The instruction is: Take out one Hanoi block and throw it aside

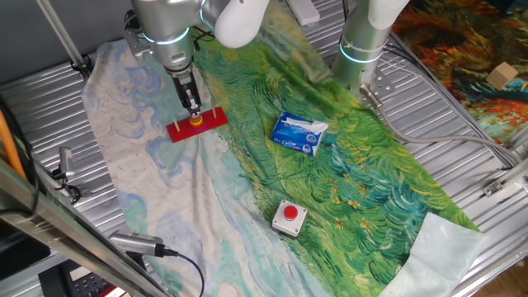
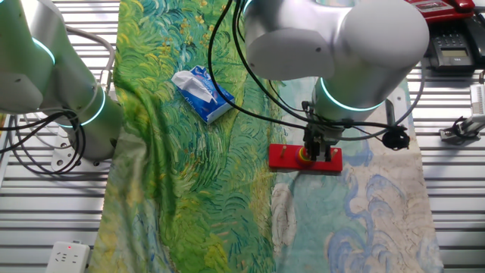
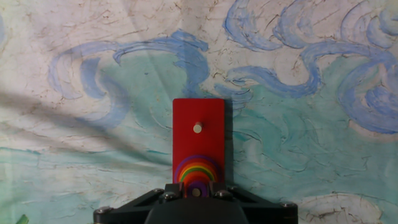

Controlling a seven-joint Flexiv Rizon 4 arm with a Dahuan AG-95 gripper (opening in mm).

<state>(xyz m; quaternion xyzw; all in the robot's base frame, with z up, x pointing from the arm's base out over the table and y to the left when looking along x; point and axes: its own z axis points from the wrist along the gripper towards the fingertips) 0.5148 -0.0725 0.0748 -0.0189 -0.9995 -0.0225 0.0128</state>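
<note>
Covering metal table (image 1: 462, 177), painted cloth (image 1: 371, 181); pincer (image 1: 195, 111) over red base board (image 1: 198, 124), opening unclear.

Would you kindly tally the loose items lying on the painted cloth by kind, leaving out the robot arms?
Red peg board with stacked Hanoi discs: 1
Tissue packet: 1
Red push-button box: 1
Total: 3

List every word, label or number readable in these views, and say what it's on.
None can be read.
Blue tissue packet: has print, too blurred to read.
Red push-button box: no visible marking.
Red peg board: no text.
</note>
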